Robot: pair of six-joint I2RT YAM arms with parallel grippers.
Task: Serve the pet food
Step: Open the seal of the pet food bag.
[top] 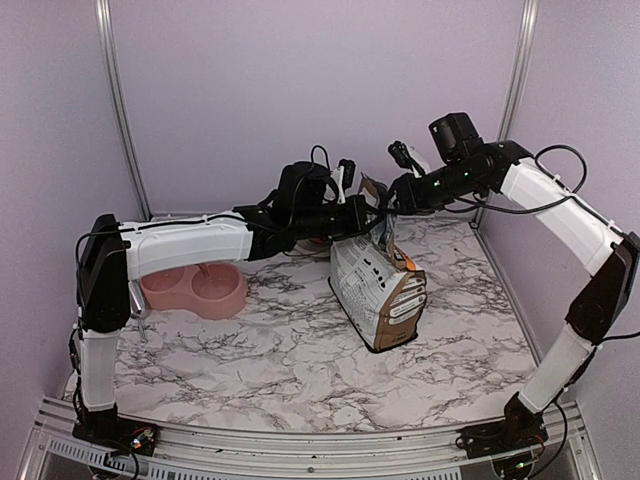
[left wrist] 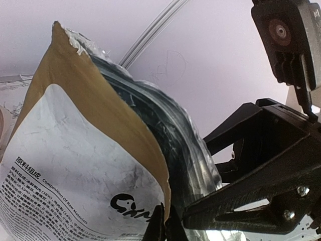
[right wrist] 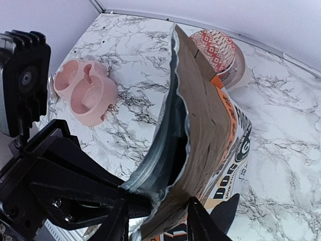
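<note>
The pet food bag (top: 378, 290) stands upright on the marble table, printed white and brown, with its top open. No kibble shows; the dark inside of the bag (right wrist: 175, 165) hides it. My left gripper (left wrist: 165, 222) is shut on the brown edge of the bag's mouth (left wrist: 150, 150); it also shows in the top view (top: 366, 216). My right gripper (right wrist: 158, 221) has its fingers partly open, straddling the opposite brown wall of the bag's mouth (right wrist: 200, 125). In the top view my right gripper (top: 390, 204) is above the bag's top, close to the left one.
A pink double pet bowl (top: 195, 290) sits on the table left of the bag, and also shows in the right wrist view (right wrist: 88, 93). A red-patterned cup-shaped item (right wrist: 218, 50) stands behind the bag. Purple walls close in the back and sides.
</note>
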